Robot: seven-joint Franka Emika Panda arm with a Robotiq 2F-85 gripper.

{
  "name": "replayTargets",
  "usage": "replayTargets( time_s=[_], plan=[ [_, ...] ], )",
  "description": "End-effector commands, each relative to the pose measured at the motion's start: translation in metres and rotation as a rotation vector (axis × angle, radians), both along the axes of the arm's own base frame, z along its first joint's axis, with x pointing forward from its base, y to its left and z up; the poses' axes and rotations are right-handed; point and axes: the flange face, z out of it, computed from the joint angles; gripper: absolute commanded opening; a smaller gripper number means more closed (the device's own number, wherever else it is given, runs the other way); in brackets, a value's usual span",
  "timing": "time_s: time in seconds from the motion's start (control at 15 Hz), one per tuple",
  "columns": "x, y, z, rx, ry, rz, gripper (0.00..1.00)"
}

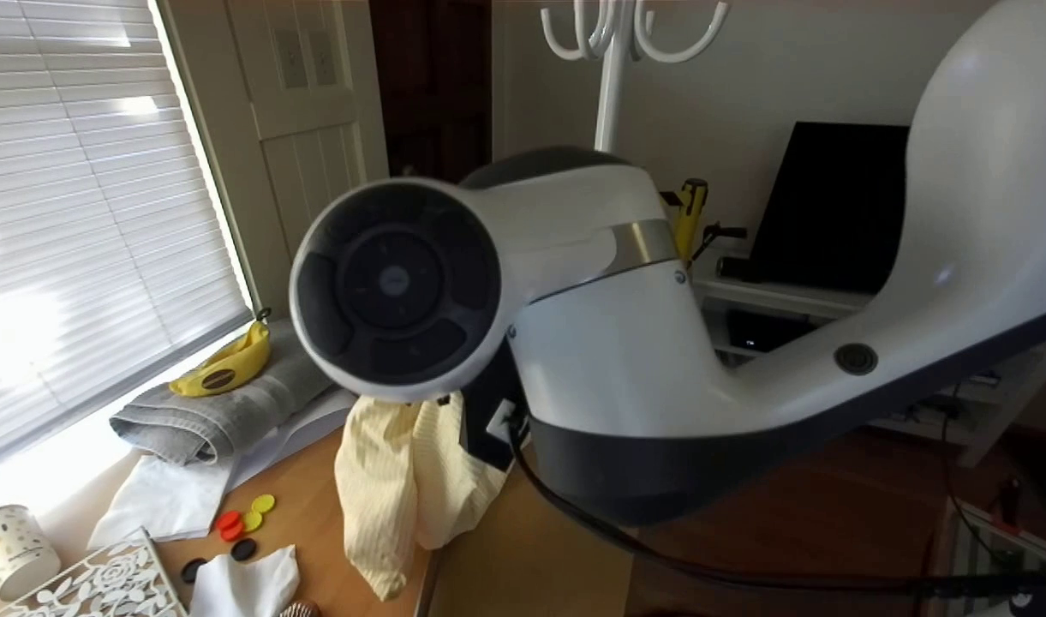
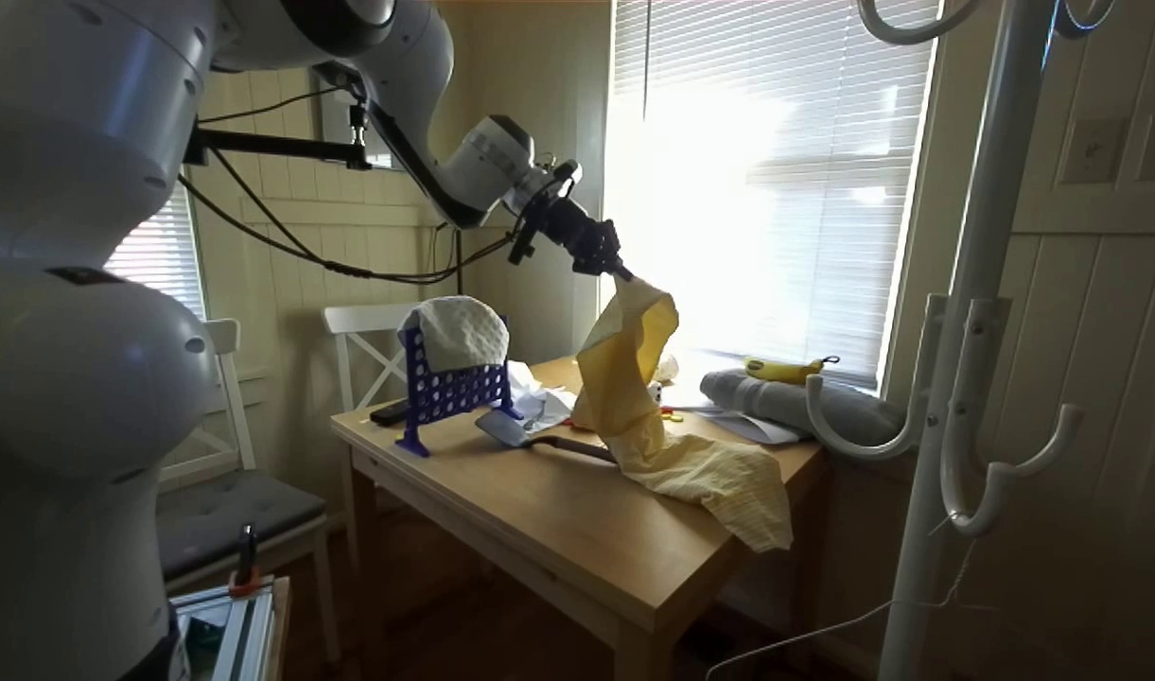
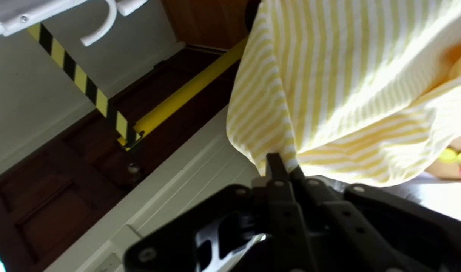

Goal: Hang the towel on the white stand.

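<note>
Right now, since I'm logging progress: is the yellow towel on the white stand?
No: the pincer grips the yellow towel, which hangs apart from the white stand.

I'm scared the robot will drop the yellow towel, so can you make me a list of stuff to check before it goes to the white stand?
1. Fingers gripping the towel: ok, they are shut on its edge.
2. Towel lifted off the table: not ok, its lower part seems to drape over it.
3. Spatula not snagged: cannot tell, it reaches the towel and may run under it.
4. Upper hooks able to catch cloth: ok, they curve upward.
5. White stand steady: cannot tell, its foot does not show.
</note>
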Motion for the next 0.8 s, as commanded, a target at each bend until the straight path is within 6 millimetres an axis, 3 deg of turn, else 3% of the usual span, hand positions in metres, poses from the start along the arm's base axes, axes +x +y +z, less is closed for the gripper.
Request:
replayTargets(
  time_s=[0.0, 0.27, 0.4, 0.53, 0.6, 0.73],
  plan=[
    [-0.017, -0.020, 0.087, 0.043, -0.167, -0.113, 0.01],
    [-0.055, -0.040, 0.185, 0.091, -0.340, -0.243, 0.01],
    [-0.077, -0.058, 0.221, 0.134, -0.405, -0.323, 0.01],
    [-0.092, -0.077, 0.239, 0.182, -0.469, -0.392, 0.01],
    [-0.081, -0.061, 0.230, 0.159, -0.384, -0.343, 0.01],
    [-0.087, -0.065, 0.240, 0.171, -0.390, -0.344, 0.03]
  ],
)
